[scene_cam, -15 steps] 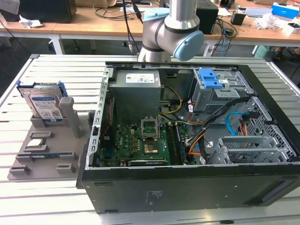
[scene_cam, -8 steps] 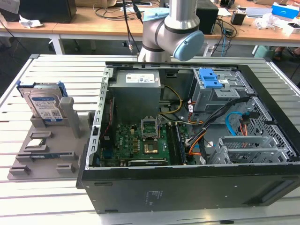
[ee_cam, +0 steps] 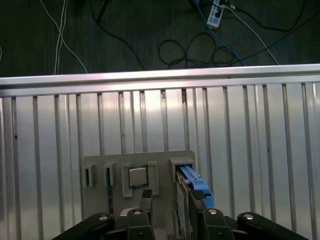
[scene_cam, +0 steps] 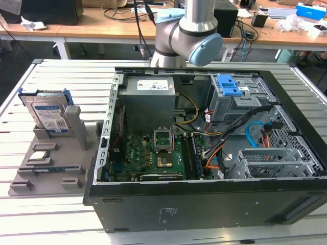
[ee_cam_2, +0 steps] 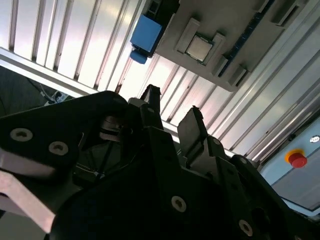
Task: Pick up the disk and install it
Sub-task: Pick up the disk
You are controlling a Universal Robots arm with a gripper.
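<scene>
The disk (scene_cam: pixel 48 113) stands on edge in a grey holder (scene_cam: pixel 56 153) at the exterior view's left, its white-and-blue label facing the camera and blue rails framing it. In the first wrist view I look down on the disk's blue rail (ee_cam: pixel 192 184), and my gripper (ee_cam: pixel 172 197) hangs well above the holder. In the second wrist view the two black fingers (ee_cam_2: pixel 151 100) of the gripper (ee_cam_2: pixel 172 112) stand apart with nothing between them, and the disk's blue rail end (ee_cam_2: pixel 146 36) lies beyond. The gripper is open.
An open computer case (scene_cam: pixel 204 199) lies on the slatted metal table (scene_cam: pixel 61 76), with a grey power supply box (scene_cam: pixel 149 97) and a drive bay with a blue clip (scene_cam: pixel 228 86) inside. A processor chip (ee_cam: pixel 136 176) sits in the holder. A red button (ee_cam_2: pixel 298 159) is off the table's side.
</scene>
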